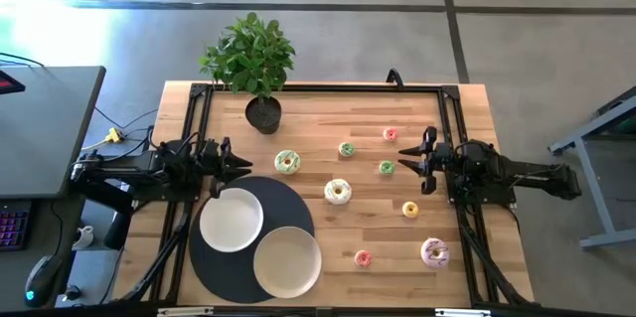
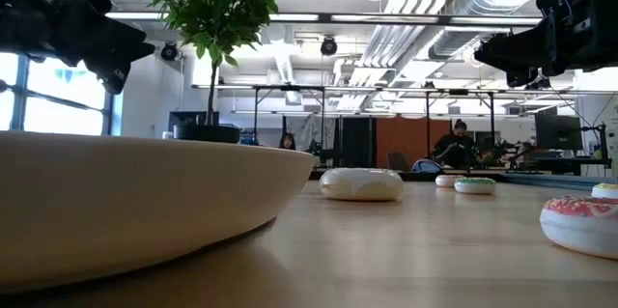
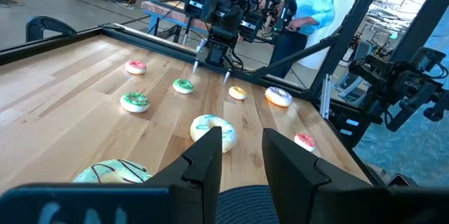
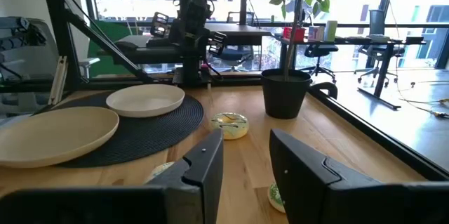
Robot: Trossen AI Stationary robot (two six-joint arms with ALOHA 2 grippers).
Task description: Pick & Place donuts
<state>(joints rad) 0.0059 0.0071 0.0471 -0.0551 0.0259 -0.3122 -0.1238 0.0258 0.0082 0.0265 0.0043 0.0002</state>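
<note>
Several small toy donuts lie flat on the wooden table: a green-and-white one point(image 1: 287, 162), two small green ones point(image 1: 346, 149) point(image 1: 386, 167), a pink one point(image 1: 391, 134), a white one point(image 1: 338, 192), a yellow one point(image 1: 409, 209), another pink one point(image 1: 363, 257) and a lilac one point(image 1: 434, 251). My left gripper point(image 1: 240, 166) point(image 3: 238, 155) hovers open at the table's left, pointing at the green-and-white donut point(image 3: 112, 173). My right gripper point(image 1: 405, 165) point(image 4: 245, 159) hovers open at the right, just right of a green donut point(image 4: 275, 196). Neither touches anything.
A white plate point(image 1: 231, 220) and a cream plate point(image 1: 286, 261) sit on a round dark mat point(image 1: 288, 203) at the near left. A potted plant point(image 1: 263, 113) stands at the far edge. A black frame point(image 1: 318, 88) rims the table. A person point(image 3: 312, 6) stands beyond the right side.
</note>
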